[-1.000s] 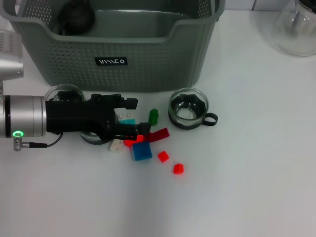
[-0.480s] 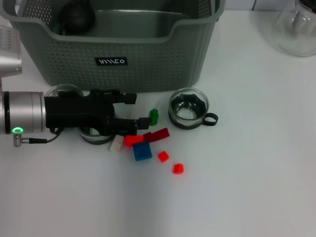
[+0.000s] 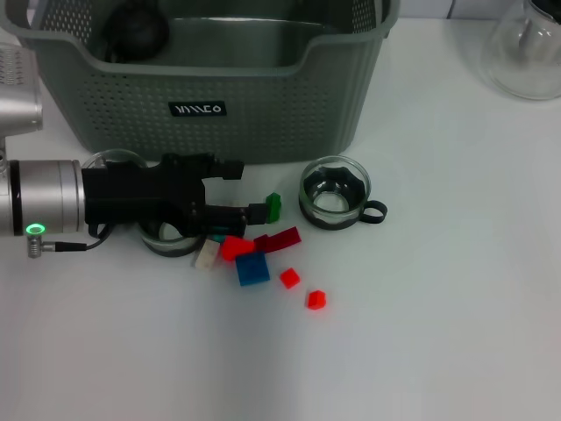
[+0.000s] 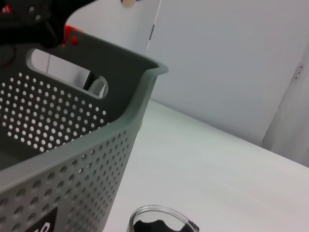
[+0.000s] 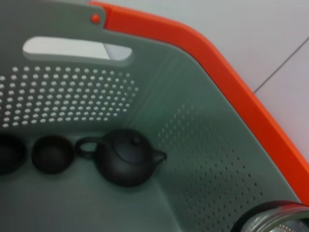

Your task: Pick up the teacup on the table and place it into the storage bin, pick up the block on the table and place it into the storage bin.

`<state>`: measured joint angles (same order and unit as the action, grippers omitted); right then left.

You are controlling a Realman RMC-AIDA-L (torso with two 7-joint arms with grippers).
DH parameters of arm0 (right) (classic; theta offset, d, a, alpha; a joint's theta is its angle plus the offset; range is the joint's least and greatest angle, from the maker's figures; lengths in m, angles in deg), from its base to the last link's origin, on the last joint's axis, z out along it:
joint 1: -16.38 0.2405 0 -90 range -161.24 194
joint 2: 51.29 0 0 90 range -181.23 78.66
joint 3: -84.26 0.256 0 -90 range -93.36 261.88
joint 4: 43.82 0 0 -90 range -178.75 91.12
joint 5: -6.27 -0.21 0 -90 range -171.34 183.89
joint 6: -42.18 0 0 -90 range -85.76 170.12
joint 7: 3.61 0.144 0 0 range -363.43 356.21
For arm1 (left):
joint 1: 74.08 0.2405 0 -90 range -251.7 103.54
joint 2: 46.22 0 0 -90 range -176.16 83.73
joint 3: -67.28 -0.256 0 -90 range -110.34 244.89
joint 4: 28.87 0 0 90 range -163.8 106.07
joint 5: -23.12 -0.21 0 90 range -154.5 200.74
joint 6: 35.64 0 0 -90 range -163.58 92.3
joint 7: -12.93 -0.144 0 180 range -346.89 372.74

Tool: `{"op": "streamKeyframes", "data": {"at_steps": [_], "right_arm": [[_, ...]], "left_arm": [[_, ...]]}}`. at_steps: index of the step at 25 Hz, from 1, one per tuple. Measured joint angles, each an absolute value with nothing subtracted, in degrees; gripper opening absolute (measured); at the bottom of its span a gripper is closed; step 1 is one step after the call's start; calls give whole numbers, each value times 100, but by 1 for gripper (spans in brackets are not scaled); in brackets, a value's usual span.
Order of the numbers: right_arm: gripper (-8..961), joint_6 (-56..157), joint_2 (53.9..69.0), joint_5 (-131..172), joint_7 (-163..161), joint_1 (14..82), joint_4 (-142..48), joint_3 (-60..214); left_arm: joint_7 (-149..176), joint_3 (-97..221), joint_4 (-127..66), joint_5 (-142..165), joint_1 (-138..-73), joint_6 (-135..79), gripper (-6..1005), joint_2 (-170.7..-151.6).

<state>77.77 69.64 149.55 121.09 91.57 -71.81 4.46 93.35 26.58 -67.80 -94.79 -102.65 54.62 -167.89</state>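
1. The large grey-green perforated plastic storage bin (image 3: 263,96) stands at the far edge of the white surface (image 3: 438,307). Its dipped front rim faces the work area, which likely eases loading from the front.
2. A glass teacup with a dark insert and a small black handle (image 3: 335,193) stands upright just in front of the bin's near wall. It is apart from the bin and not held.
3. Two further glass cups sit toward the left edge. One glass cup (image 3: 114,162) shows behind the arm, and another glass cup (image 3: 171,237) is partly covered by it.
4. Small loose blocks lie in a cluster between the cups: a green block (image 3: 273,206), a dark red flat block (image 3: 280,239), a bright red block (image 3: 235,248), a blue cube (image 3: 252,268), a white block (image 3: 207,255) and two small red cubes (image 3: 289,278) (image 3: 316,300).
5. The left pincer (image 3: 241,191) extends level from the left edge, over the surface, with its black body above the cluster.
   - Its fingers are spread; the nearer finger tip is well above the green block.
   - Nothing is visibly pinched; the pincer stays open and nearly still.
6. The right pincer is absent from the head view. Its wrist camera looks into an orange-rimmed basket holding a dark teapot (image 5: 126,157); its fingers are nearly closed, most likely on an object.
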Motion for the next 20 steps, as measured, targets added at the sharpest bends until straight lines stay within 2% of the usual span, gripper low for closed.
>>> {"op": "streamKeyframes", "data": {"at_steps": [20], "right_arm": [[158, 7674, 6974, 14936, 12169, 8928, -6988, 32]], "left_arm": [[9317, 2668, -6732, -9372, -10223, 5447, 858, -16794]]}}
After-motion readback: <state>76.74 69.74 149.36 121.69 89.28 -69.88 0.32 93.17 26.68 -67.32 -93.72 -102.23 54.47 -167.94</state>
